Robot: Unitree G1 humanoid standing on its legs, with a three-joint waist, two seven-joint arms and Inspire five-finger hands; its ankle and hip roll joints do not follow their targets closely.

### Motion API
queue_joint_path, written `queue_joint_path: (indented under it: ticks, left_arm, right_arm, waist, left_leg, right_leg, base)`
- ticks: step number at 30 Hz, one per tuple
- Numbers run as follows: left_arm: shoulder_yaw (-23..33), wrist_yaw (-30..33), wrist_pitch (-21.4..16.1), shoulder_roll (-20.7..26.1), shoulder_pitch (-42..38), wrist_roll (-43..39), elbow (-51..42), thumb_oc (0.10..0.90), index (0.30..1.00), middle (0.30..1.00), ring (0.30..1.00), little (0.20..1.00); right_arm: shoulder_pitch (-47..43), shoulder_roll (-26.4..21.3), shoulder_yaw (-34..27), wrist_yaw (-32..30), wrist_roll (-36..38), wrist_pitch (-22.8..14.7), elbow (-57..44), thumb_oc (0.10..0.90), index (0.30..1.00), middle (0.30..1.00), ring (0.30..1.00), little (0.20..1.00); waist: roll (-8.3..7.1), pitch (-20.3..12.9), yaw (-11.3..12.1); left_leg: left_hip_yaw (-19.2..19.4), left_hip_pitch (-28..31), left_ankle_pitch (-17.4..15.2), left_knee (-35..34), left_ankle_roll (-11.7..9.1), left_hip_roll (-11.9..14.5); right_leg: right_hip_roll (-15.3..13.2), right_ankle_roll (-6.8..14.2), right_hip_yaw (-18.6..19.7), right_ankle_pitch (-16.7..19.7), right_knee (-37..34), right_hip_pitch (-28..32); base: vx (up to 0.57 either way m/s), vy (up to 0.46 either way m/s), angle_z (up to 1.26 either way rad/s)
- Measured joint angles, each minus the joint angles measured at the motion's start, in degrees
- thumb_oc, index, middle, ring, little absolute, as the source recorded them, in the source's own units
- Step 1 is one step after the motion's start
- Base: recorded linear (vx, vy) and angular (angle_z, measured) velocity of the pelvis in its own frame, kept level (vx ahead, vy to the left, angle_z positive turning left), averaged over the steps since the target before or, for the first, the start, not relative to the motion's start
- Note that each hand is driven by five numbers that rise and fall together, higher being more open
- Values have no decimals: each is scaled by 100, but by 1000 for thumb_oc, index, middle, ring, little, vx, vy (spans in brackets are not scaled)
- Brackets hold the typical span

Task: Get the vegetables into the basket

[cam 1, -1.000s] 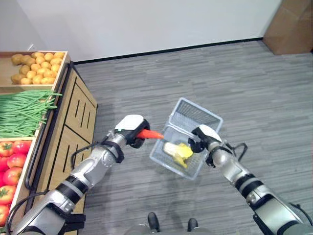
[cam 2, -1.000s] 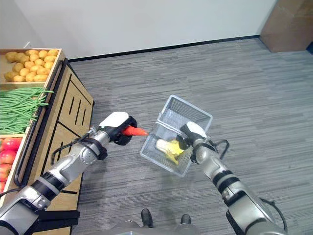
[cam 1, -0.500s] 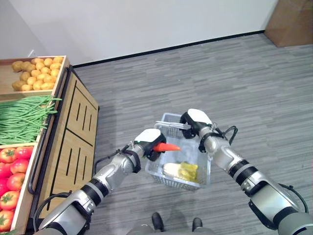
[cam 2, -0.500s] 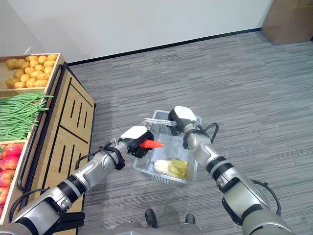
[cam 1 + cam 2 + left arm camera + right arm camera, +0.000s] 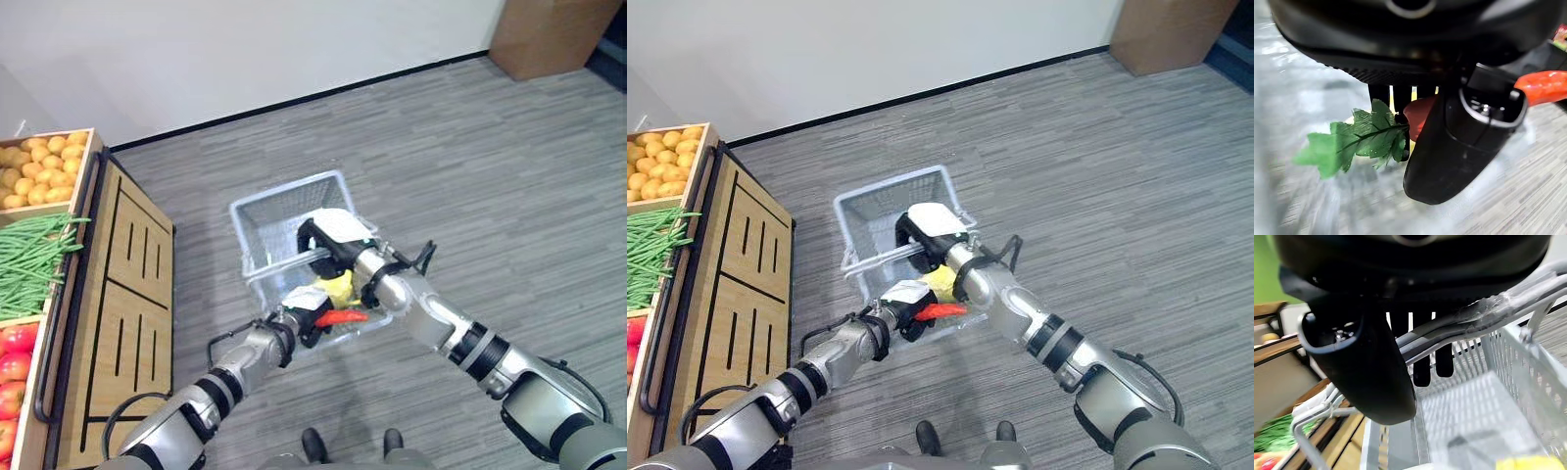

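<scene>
A light grey plastic basket (image 5: 269, 217) hangs above the grey floor, and my right hand (image 5: 328, 240) is shut on its handle (image 5: 1484, 316). A yellow vegetable (image 5: 335, 289) lies in the basket's near end. My left hand (image 5: 302, 311) is shut on an orange carrot (image 5: 343, 317) with green leaves (image 5: 1359, 139). The carrot's tip points over the basket's near rim, just below the yellow vegetable. In the left wrist view my thumb (image 5: 1464, 142) presses the carrot (image 5: 1542, 85) against my fingers.
A wooden produce stand (image 5: 113, 284) runs along the left, with potatoes (image 5: 39, 166), green beans (image 5: 29, 264) and tomatoes (image 5: 15, 377) in its bins. A brown cardboard box (image 5: 549, 34) stands at the far right by the white wall.
The camera has shifted. My right hand has swung the basket leftward and turned it. My left hand has carried the carrot down to the basket's near rim.
</scene>
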Motion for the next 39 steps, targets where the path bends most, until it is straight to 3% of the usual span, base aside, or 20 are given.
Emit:
queue_joint_path:
  ticks: [4, 11, 12, 13, 20, 39]
  left_arm:
    - [-77, 46, 2, -214, -42, 104, 393, 400, 300, 300, 300, 300]
    - [-208, 55, 63, -246, -45, 345, 678, 400, 300, 300, 300, 300]
    - [-210, 55, 66, -266, -47, 421, 759, 547, 506, 506, 506, 506]
    - [-219, 54, 70, -271, -46, 423, 841, 900, 1000, 1000, 1000, 1000]
    - [-413, 53, -4, -297, -16, 654, 1100, 900, 1000, 1000, 1000, 1000]
    - [-539, 32, -35, -286, 6, 882, 1129, 900, 1000, 1000, 1000, 1000]
  right_arm:
    - [42, 142, 408, 270, 771, -56, 1, 400, 300, 300, 300, 300]
    - [51, -103, 593, 519, 1538, -33, -237, 400, 300, 300, 300, 300]
    - [51, -200, 595, 526, 1622, -33, -368, 400, 300, 300, 300, 300]
    - [51, -249, 594, 525, 1705, -33, -479, 400, 300, 300, 300, 300]
    - [52, -297, 600, 508, 2015, -33, -626, 400, 300, 300, 300, 300]
    - [56, -297, 703, 482, 1904, -33, -615, 400, 300, 300, 300, 300]
  waist:
    - [2, -1, -41]
    - [4, 0, -103]
    - [4, 0, -111]
    - [4, 0, -137]
    - [6, -2, -156]
    - [-1, -1, -102]
  left_leg:
    - [107, 2, 1, 0, 1, 6]
    - [101, 0, 0, 0, 1, 14]
    - [99, 0, 0, 0, 1, 13]
    - [100, 0, 1, 0, 0, 15]
    - [127, 1, 1, 0, -1, 22]
    - [73, 17, 1, -1, -1, 21]
  right_leg:
    - [2, -11, 109, 8, 5, -41]
    - [8, -12, 91, 7, 5, -39]
    - [8, -12, 91, 7, 5, -39]
    - [11, -13, 92, 8, 5, -40]
    - [18, -25, 114, 17, 9, -50]
    - [20, -25, 58, 17, 85, -43]
  base:
    - [-7, -30, -15]
    - [0, 0, 0]
    - [0, 0, 0]
    - [0, 0, 0]
    - [0, 0, 0]
    - [1, 8, 1]
